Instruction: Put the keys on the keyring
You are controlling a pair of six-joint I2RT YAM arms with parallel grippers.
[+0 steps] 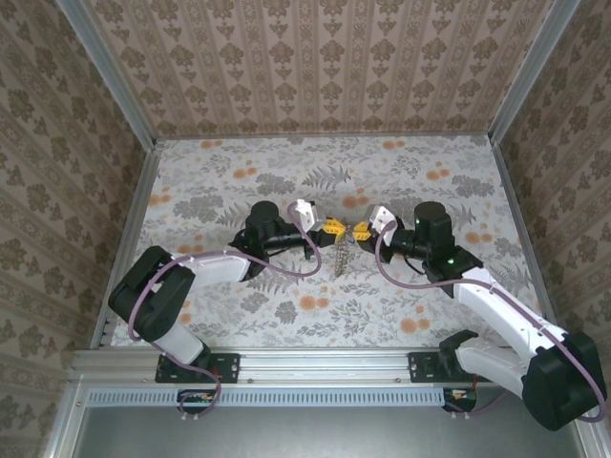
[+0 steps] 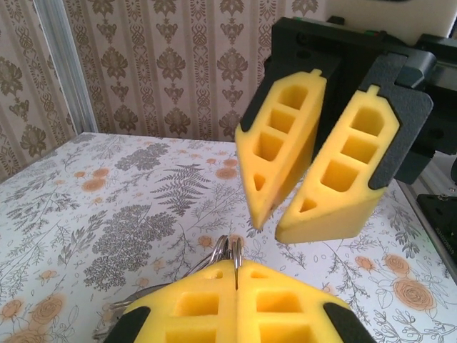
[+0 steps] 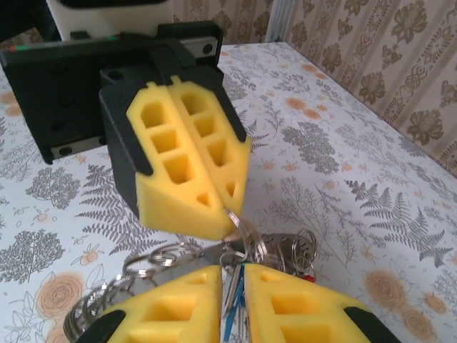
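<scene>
Keyring [image 3: 246,243] pinched at the left gripper [image 3: 230,207] tip, just beyond the right gripper [image 3: 232,275].
Left jaws shut on thin, slippery wire; right jaws barely parted, just short of the keys [image 3: 230,296]; grip their flat heads.

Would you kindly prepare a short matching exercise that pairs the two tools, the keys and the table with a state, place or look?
Things:
1. left tool
2. right tool
3. keys
4. table

Descriptions:
a. covered in a floral pattern
b. fingers pressed together, pinching a metal ring
c. fingers a narrow slit apart
d. bunched between the two tools, above the table

Pairs: 1-b, 2-c, 3-d, 4-a
</scene>
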